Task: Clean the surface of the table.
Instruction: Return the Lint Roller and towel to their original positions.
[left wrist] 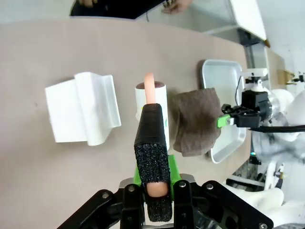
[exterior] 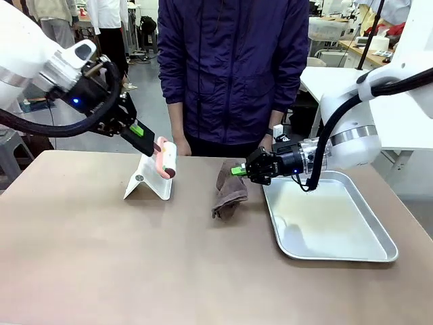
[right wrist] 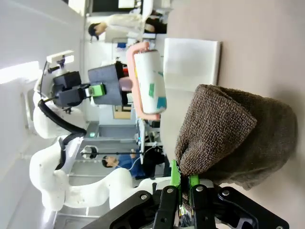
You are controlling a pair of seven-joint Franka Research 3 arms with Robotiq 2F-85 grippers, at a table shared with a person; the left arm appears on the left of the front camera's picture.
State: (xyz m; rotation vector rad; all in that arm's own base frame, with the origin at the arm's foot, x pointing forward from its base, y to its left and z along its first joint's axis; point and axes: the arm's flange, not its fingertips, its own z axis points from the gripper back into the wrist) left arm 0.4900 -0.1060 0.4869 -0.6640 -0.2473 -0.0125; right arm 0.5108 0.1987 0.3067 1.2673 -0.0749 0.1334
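Observation:
The brown-taupe table (exterior: 101,271) spreads across the front view. My left gripper (exterior: 145,135) hangs above its far left part, shut on the pink handle of a white lint roller (exterior: 167,160), (left wrist: 153,101). The roller hovers over a white stand (exterior: 149,180). From the right, my right gripper (exterior: 238,170) is shut on the top edge of a brown cloth (exterior: 229,190), whose lower part rests crumpled on the table. In the right wrist view the cloth (right wrist: 233,133) droops from the green pads (right wrist: 175,175), with the roller (right wrist: 150,83) beyond it.
A shiny metal tray (exterior: 379,233) lies on the table's right side, under my right arm. A person in a purple jacket (exterior: 233,68) stands at the far edge. The white stand (left wrist: 83,107) sits left of the roller in the left wrist view.

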